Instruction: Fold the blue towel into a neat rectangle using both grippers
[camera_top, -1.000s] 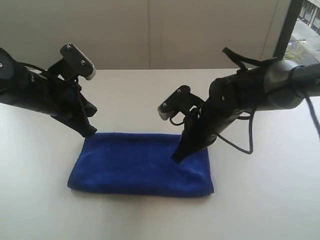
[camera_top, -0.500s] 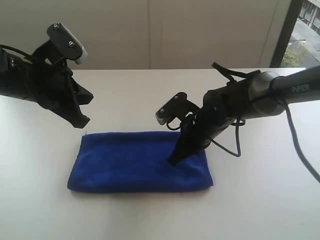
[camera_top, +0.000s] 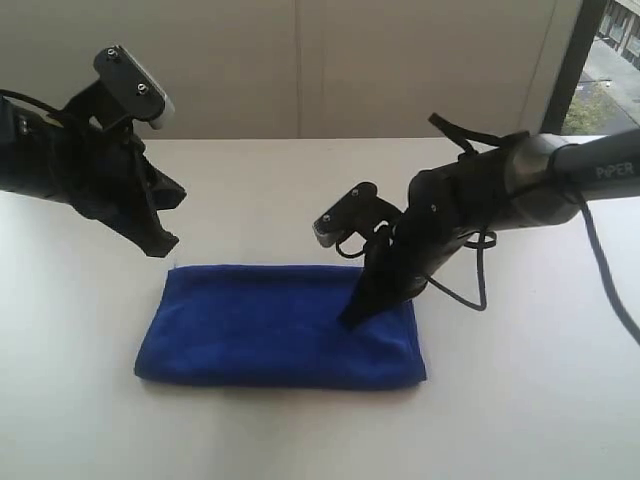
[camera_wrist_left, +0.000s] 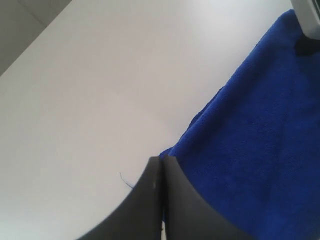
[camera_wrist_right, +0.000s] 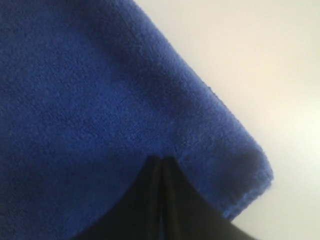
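Observation:
The blue towel (camera_top: 280, 325) lies folded as a flat rectangle on the white table. My left gripper (camera_top: 165, 246) hangs shut with nothing in it, just above and beyond the towel's far left corner. In the left wrist view its closed tips (camera_wrist_left: 161, 159) sit over the table beside the towel's edge (camera_wrist_left: 260, 150). My right gripper (camera_top: 350, 320) is shut, and its tip rests on top of the towel near the right end. The right wrist view shows the closed tips (camera_wrist_right: 161, 160) touching the towel's pile (camera_wrist_right: 100, 100) close to a corner.
The white table (camera_top: 520, 400) runs back to a pale wall (camera_top: 300, 70). A window (camera_top: 610, 60) sits at the far right corner. A thin dark thread (camera_wrist_left: 125, 180) lies on the table by the left gripper's tips.
My left gripper has lifted off the towel's far left corner and drawn back up and to the left. The right gripper stays on the towel, with only a slight arm shift.

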